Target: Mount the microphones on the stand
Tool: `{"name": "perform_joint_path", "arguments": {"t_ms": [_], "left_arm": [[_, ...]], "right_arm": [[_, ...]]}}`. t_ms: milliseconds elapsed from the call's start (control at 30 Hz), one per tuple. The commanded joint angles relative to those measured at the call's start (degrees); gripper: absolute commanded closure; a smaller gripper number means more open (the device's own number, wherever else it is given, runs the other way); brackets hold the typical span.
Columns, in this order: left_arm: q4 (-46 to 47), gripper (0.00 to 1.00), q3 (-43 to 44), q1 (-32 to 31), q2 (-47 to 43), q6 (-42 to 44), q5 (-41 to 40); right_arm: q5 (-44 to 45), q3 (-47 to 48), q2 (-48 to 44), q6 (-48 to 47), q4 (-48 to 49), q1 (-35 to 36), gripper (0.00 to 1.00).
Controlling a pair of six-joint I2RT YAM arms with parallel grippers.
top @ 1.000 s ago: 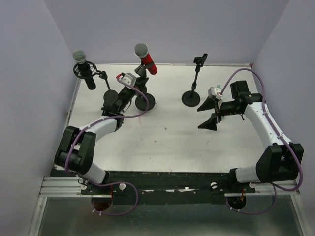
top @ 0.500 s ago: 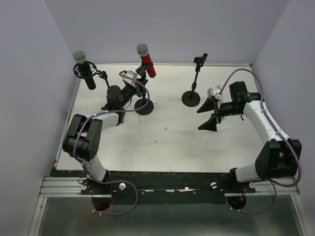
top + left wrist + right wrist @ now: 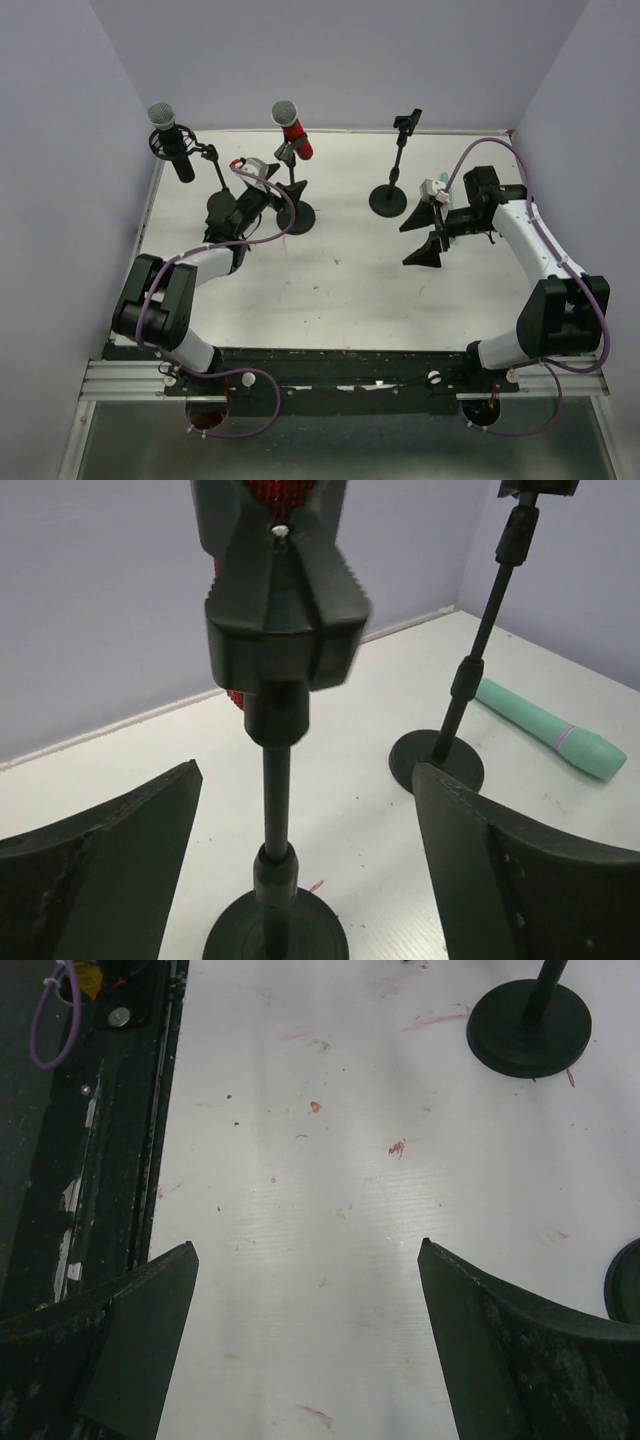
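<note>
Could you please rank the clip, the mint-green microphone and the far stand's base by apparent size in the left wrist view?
1. clip: largest, though nearest the camera.
2. mint-green microphone.
3. far stand's base: partly hidden and close to the microphone in size, so this order is unsure.

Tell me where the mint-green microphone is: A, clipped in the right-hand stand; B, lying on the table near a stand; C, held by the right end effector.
B: the left wrist view shows the mint-green microphone lying flat on the table near the base of a stand, and the right end effector is open and empty.
</note>
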Motion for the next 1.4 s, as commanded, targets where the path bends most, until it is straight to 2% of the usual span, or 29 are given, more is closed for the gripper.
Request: {"name": "perform_joint_path", "arguments": {"t_ms": [0, 167, 300, 433, 500, 667, 733, 767, 800, 833, 900, 1033, 1167, 1267, 1367], "left_arm": [[-3.2, 0.03, -4.1, 0.4, -6.8, -2.0, -1.2], [-10.7, 0.02, -10.2, 0.4, -14.7, -5.8, -2.9], [-17.5, 0.01, -16.0, 0.3, -25.1, -9.6, -5.2], [-33.9, 0.02, -15.6, -0.2, -38.6, -11.4, -6.1], [-42.9, 0.02, -13.3, -0.2, -44.6, -11.0, -6.0], [-58.4, 0.02, -8.1, 0.0, -54.6, -7.3, -3.0], [-63.4, 0.02, -6.2, -0.1, -56.5, -3.5, 1.7], [-66.7, 0.02, -5.4, -0.1, -57.4, -1.5, 2.4], [-69.5, 0.02, -5.4, -0.1, -58.2, 0.6, 2.3], [-70.8, 0.02, -6.5, -0.1, -59.1, 1.9, 1.2], [-68.9, 0.02, -11.0, -0.1, -62.3, 2.9, -3.0], [-69.6, 0.02, -12.4, -0.1, -68.6, 5.3, -6.3], [-68.7, 0.02, -13.3, -0.1, -70.4, 5.3, -6.6], [-68.8, 0.02, -12.8, -0.1, -69.1, 5.2, -6.0], [-69.0, 0.02, -12.6, -0.1, -68.3, 5.2, -5.4]], "right_arm": [[-1.0, 1.0, 0.1, 0.2, 0.0, -0.8, 0.01], [-0.7, 0.6, -0.9, 4.0, 3.4, -2.3, 0.01], [-1.0, 0.0, -1.8, 7.6, 6.4, -4.4, 0.0], [0.4, -1.5, -3.3, 13.9, 13.1, -5.2, 0.01], [1.4, -3.5, -4.5, 21.8, 21.9, -5.2, 0.0], [9.0, -9.7, -5.8, 54.9, 59.1, -5.2, 0.0], [9.1, -9.5, -3.2, 63.8, 67.1, -5.2, 0.0], [7.0, -8.1, -1.1, 64.5, 67.7, -5.1, 0.01], [4.7, -5.3, 1.6, 65.4, 67.4, -4.9, 0.06], [4.8, -3.2, 3.6, 66.9, 67.3, -4.4, 0.11], [10.2, -1.0, 6.2, 67.6, 68.9, -3.3, 0.14], [20.9, -4.4, 8.7, 72.5, 85.5, -1.9, 0.12], [21.6, 0.2, 14.4, 71.7, 87.1, -1.3, 0.21], [23.5, 1.7, 16.8, 71.0, 89.7, -0.8, 0.23], [24.3, 2.8, 18.9, 71.5, 92.9, -0.6, 0.32]]}}
